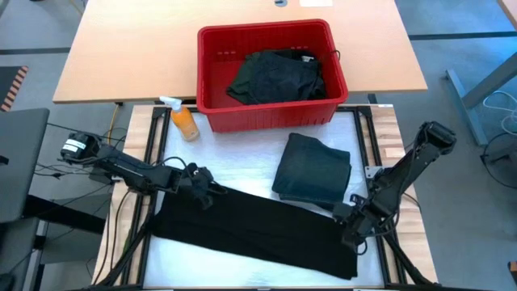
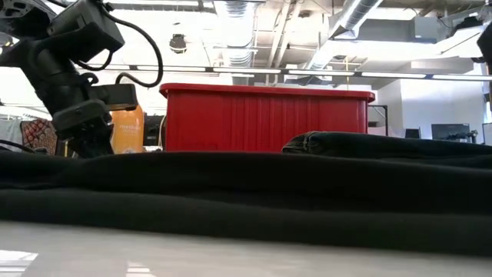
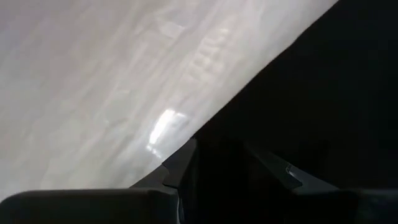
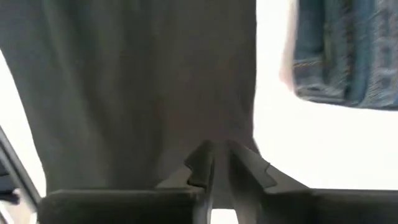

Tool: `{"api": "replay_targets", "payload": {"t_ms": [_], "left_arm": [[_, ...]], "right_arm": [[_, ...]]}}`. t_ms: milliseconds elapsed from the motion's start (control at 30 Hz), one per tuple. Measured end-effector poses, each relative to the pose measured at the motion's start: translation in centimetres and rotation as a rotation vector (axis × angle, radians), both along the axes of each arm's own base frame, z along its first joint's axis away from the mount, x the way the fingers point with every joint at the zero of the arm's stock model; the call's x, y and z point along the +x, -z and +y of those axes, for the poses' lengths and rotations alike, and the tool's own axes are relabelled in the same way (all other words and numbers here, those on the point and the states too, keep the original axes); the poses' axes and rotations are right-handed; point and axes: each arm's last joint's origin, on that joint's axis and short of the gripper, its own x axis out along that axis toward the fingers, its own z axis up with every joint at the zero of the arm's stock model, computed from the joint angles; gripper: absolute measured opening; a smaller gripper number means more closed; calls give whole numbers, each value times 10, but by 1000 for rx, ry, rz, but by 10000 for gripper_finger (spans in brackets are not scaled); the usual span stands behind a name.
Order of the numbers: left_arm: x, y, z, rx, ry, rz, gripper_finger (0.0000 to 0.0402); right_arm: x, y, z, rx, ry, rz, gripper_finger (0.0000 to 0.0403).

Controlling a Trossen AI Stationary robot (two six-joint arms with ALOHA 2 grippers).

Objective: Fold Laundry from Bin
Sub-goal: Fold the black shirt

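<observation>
Stretching across the near counter (image 1: 250, 166), the long black cloth garment (image 1: 258, 230) runs left to right; we see left gripper (image 1: 200, 182) and right gripper (image 1: 349, 220) jaws pinching opposite ends.

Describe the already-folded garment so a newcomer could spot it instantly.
Start at the red bin at the table's far side. Just in front of its right half lies the folded dark blue denim garment, a compact squarish stack. Unlike the long black garment spread flat nearer the front edge, neither gripper touches it.
</observation>
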Motion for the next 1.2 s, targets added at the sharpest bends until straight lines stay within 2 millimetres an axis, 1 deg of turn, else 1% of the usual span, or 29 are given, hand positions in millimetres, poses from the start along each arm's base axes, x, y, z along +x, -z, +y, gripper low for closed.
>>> {"api": "replay_targets", "payload": {"t_ms": [300, 433, 567, 667, 767, 833, 967, 1000, 1200], "left_arm": [[0, 0, 0, -21, -5, -3, 105], [0, 0, -1, -24, -6, -5, 105], [1, 0, -1, -28, -9, -9, 105], [1, 0, -1, -33, -15, -11, 105], [1, -1, -1, -33, -15, -11, 105], [1, -1, -1, -33, -15, -11, 105], [1, -1, -1, -33, -16, -13, 105], [1, -1, -1, -34, -18, -14, 105], [1, -1, -1, -38, -18, -17, 105]], "right_arm": [[4, 0, -3, -66, -36, -61, 124], [1, 11, -6, -68, -36, -60, 134], [-2, 20, -9, -82, -37, -46, 133], [-3, 22, -10, -86, -38, -42, 125], [-3, 22, -8, -65, -65, -44, 105], [-3, 21, -5, -40, -96, -53, 81], [-2, 21, -3, -19, -116, -53, 22], [-2, 21, -3, -19, -117, -52, 15], [-4, 19, -4, -17, -139, -34, 17]]}}
